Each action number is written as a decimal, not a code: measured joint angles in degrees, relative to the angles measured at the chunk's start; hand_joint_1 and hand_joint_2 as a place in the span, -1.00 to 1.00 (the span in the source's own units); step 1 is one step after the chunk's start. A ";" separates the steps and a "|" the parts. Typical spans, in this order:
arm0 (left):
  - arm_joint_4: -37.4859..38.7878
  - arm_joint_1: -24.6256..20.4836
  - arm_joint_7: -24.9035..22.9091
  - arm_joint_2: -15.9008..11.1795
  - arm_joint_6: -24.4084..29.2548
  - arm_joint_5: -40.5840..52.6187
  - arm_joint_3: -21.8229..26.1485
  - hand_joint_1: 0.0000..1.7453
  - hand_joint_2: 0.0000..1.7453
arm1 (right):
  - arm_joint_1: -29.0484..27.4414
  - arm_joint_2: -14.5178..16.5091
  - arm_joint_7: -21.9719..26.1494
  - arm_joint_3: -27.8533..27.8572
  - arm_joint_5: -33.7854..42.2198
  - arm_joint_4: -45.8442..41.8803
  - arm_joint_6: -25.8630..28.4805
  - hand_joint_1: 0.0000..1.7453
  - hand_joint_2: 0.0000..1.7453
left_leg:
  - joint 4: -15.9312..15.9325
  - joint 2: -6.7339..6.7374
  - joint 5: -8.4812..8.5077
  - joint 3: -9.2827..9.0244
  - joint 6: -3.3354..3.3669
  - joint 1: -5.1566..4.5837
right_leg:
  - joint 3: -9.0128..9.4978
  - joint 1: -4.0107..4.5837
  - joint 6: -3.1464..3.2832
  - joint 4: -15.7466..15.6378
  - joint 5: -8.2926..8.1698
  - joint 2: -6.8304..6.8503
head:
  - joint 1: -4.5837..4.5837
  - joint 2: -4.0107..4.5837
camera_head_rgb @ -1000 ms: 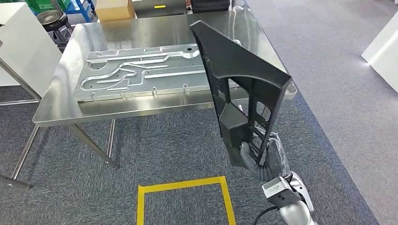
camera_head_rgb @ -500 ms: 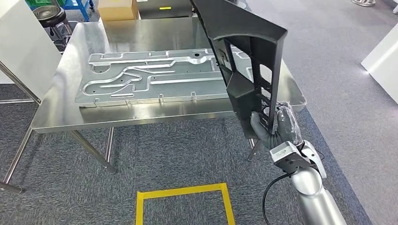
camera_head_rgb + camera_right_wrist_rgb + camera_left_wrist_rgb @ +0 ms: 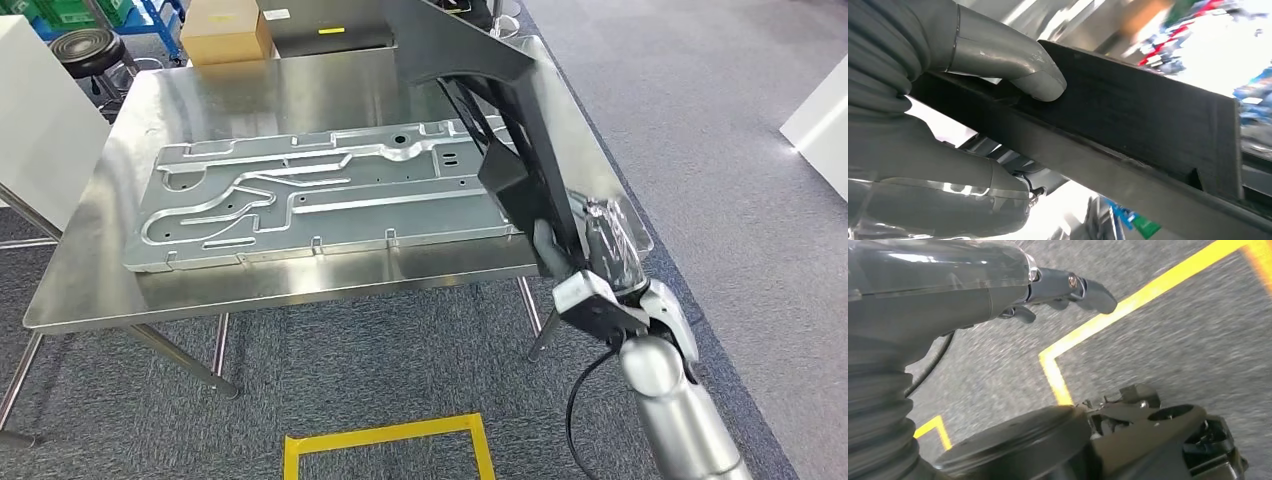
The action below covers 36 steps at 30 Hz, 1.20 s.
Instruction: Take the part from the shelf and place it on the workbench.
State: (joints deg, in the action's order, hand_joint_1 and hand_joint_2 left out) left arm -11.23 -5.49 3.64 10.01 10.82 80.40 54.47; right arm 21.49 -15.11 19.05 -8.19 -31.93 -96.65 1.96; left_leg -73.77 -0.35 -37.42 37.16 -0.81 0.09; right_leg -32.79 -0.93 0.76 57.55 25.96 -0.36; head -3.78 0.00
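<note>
Well, the robot's right hand (image 3: 590, 250) grips the big black plastic part (image 3: 500, 110) by its lower end, thumb pressed on its flat face, and holds it tilted up over the right end of the steel workbench (image 3: 300, 90). A stamped metal panel (image 3: 320, 195) lies flat on the bench, left of the part. The left hand (image 3: 998, 285) hangs over grey carpet with yellow tape (image 3: 1128, 305), fingers loose, holding nothing.

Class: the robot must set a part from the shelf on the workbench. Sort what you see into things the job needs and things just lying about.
Needed for the job:
black part
right hand gripping it
steel workbench

Just lying about:
metal plate on the bench
cardboard box
stool
yellow floor tape
</note>
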 joint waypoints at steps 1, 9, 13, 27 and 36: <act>0.00 -0.12 0.19 -0.01 0.01 0.11 -0.01 -1.00 1.00 | 4.65 -0.76 -1.30 -0.44 -1.89 3.19 -0.67 1.00 1.00 | 1.69 0.00 0.76 0.37 0.14 -0.01 | 0.74 0.03 -0.07 0.01 0.50 -0.27 | 0.00 0.00; 0.00 -0.71 0.39 -0.11 -0.39 0.63 -0.21 -1.00 1.00 | 42.16 -2.71 -5.03 -10.95 -24.06 39.87 -0.83 1.00 1.00 | 16.19 0.08 14.88 -0.94 2.79 -0.42 | 2.33 0.28 -2.27 2.16 2.35 -0.38 | 0.00 0.00; 0.00 -0.51 0.35 -0.06 -0.69 0.76 -0.38 -1.00 1.00 | 51.73 -1.50 -9.02 -21.00 -37.56 53.84 0.99 1.00 1.00 | 16.73 -0.48 13.71 -3.13 3.53 -0.29 | -5.90 0.16 -2.96 14.11 4.81 0.30 | 0.02 0.00; 0.05 -0.28 0.67 0.29 0.02 0.43 -0.57 -1.00 1.00 | 58.12 3.05 -9.97 -33.63 -41.82 71.29 3.05 1.00 1.00 | 8.54 -0.69 6.47 -4.96 0.88 -0.42 | -6.42 0.62 0.34 -1.16 -6.99 -0.12 | 0.00 0.00; 0.06 -0.60 0.04 0.24 0.92 0.84 -0.63 -1.00 1.00 | 58.42 4.31 -9.94 -34.93 -41.59 73.91 3.05 1.00 1.00 | 14.96 -0.05 12.63 -2.12 0.73 -0.05 | -4.04 0.64 -0.45 -0.16 -4.10 -0.33 | 0.00 0.00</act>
State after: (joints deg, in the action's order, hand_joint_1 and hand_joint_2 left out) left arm -11.17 -6.08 3.68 10.25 11.74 81.24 53.83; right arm 79.91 -10.80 9.11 -43.11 -73.52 -22.74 5.01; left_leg -58.82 -0.40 -24.79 35.04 -0.07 0.04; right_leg -36.83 -0.29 0.31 57.40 21.86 -0.70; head -3.78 0.00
